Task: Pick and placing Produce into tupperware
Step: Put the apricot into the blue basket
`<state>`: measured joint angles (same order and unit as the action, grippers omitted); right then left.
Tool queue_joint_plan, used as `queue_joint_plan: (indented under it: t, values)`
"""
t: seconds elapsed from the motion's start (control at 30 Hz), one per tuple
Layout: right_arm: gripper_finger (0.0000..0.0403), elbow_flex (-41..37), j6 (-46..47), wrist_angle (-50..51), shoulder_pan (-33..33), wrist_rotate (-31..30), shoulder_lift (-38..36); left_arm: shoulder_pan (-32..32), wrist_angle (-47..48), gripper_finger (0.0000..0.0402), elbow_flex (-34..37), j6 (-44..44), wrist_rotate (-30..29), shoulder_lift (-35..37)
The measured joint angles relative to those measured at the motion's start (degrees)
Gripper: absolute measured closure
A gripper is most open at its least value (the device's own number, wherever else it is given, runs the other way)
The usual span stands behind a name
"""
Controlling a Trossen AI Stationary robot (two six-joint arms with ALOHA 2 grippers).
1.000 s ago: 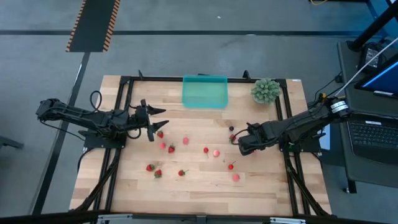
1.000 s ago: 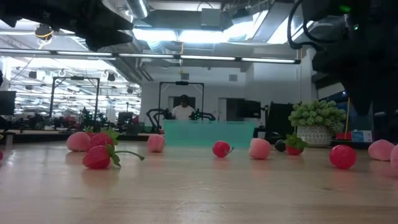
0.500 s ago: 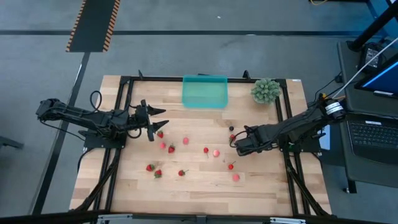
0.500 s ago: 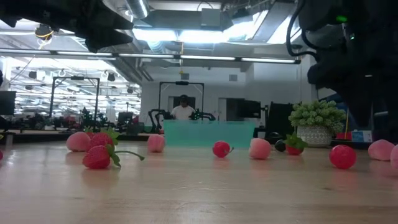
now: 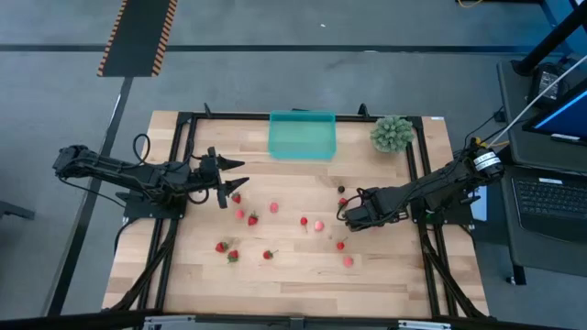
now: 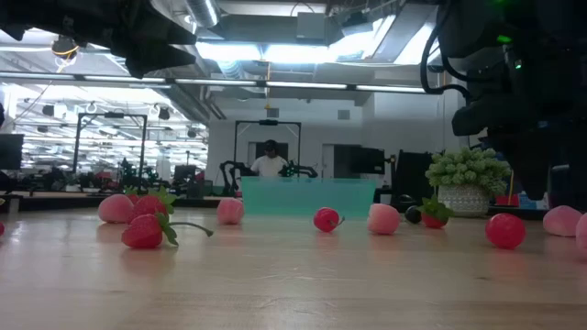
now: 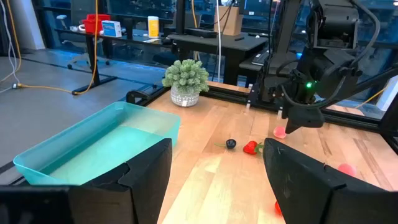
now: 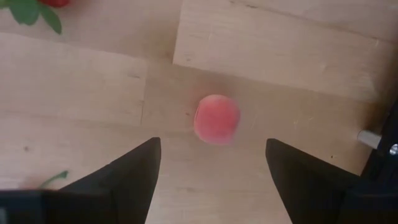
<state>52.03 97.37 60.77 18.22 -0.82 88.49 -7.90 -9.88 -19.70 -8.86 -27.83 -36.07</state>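
- our right gripper (image 5: pixel 345 214) hangs over the wooden table (image 5: pixel 293 275) with its fingers (image 8: pixel 124 180) spread wide and nothing between them.
- a round pink piece of produce (image 8: pixel 216 119) lies on the wood straight ahead of those fingers, centred on the gap and not touching either one.
- other red and pink pieces (image 5: pixel 252 219) lie scattered to the side of that gripper, toward our other arm.
- the teal tupperware (image 5: pixel 302 135) sits well beyond the gripper at the table's far edge; we see no pieces inside it.
- our left gripper (image 5: pixel 231 180) waits above the table's left side, fingers apart, holding nothing, with a red piece (image 5: pixel 237 197) just beside its tips.
- risk, as we judge it: the pink piece is round, so an off-centre descent could let one finger nudge it and roll it away.
- closing too high could pinch only its top and squirt it out.
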Motion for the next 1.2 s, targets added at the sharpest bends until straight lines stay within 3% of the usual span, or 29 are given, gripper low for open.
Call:
queue_joint_plan:
  t: [0.4, 1.2]
  values:
    - [0.0111, -3.6, 6.2, -4.4, 3.2, -1.0, 0.9, 0.0, 0.0, 0.0156, 0.0, 0.0, 0.0, 0.0]
    - [0.0112, -9.3, 8.9, -12.3, 2.6, -3.9, 0.7, 0.0, 0.0, 0.0156, 0.0, 0.0, 0.0, 0.0]
